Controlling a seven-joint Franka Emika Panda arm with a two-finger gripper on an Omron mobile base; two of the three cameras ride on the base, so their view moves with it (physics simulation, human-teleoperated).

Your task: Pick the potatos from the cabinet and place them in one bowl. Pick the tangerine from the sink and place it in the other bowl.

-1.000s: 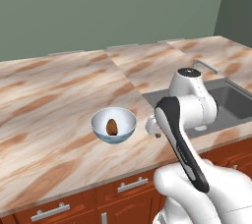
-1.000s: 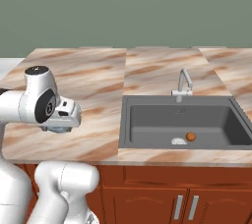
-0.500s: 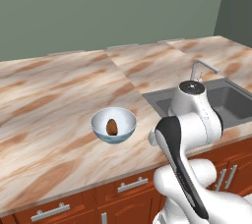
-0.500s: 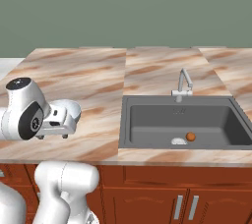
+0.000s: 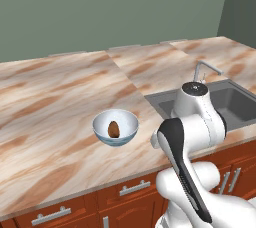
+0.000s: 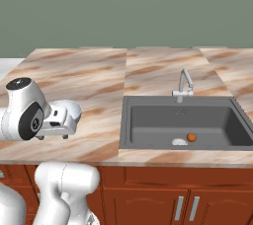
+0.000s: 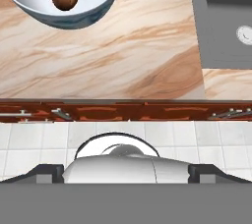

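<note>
Potato (image 5: 114,129) lies in pale bowl (image 5: 102,121) on counter (image 5: 55,102), left of sink (image 6: 148,123); hand view shows it too. Right base view adds tangerine (image 6: 191,137) on sink floor nr drain (image 6: 179,142). Gripper jaws spread wide, holding nothing.

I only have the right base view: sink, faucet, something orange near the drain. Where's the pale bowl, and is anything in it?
Observer: The pale bowl sits on the counter left of the sink, with one potato in it.
Operator: Is the orange thing the tangerine?
Observer: Yes, the tangerine lies on the sink floor beside the drain.
Operator: Is the gripper carrying anything?
Observer: No. In the hand view its fingers stand wide apart with nothing between them.
</note>
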